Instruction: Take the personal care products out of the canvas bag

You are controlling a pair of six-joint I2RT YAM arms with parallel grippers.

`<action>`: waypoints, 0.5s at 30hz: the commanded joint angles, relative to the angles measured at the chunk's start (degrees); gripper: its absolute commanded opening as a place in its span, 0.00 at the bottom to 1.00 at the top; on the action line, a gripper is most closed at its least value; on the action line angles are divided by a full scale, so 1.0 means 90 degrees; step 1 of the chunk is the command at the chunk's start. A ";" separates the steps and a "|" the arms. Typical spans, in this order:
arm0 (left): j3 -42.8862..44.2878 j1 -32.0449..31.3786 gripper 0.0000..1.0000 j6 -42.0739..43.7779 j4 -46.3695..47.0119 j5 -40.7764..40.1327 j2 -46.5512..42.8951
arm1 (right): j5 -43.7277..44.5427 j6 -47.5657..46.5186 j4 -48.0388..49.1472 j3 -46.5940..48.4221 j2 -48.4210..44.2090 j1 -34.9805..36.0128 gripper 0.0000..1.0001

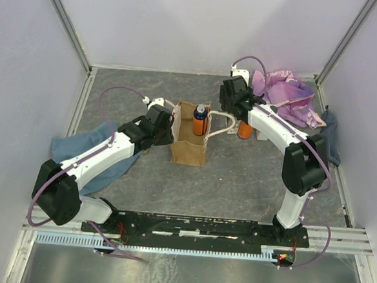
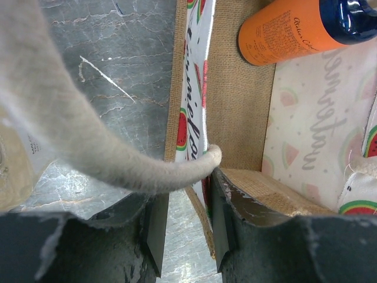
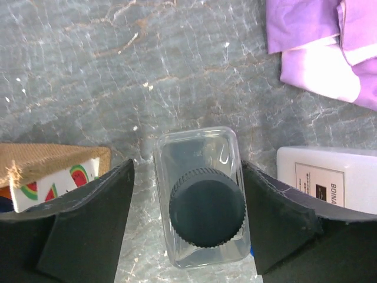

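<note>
The tan canvas bag [image 1: 189, 145] stands upright mid-table with an orange, blue-capped bottle [image 1: 199, 120] inside it, also seen standing by the lining [image 2: 283, 32]. My left gripper [image 1: 168, 130] is part open around the bag's left wall [image 2: 197, 118]. The cream handle [image 2: 88, 147] crosses over its fingers. My right gripper [image 3: 187, 177] is open around a clear bottle with a dark cap [image 3: 203, 200] that stands on the table, with gaps on both sides. Beside it stand a white bottle [image 3: 330, 180] and an orange bottle [image 1: 244, 130].
A purple-pink cloth [image 1: 286, 93] lies at the back right, with a dark cloth [image 1: 331, 135] by the right wall. A blue cloth [image 1: 78, 148] lies under the left arm. The bag's corner [image 3: 53, 162] sits just left of the right gripper.
</note>
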 commanded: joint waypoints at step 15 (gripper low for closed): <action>-0.0096 -0.0007 0.40 0.0079 -0.0167 0.0151 -0.0106 | -0.1266 -0.1107 0.0614 0.0175 -0.2022 0.0956 0.78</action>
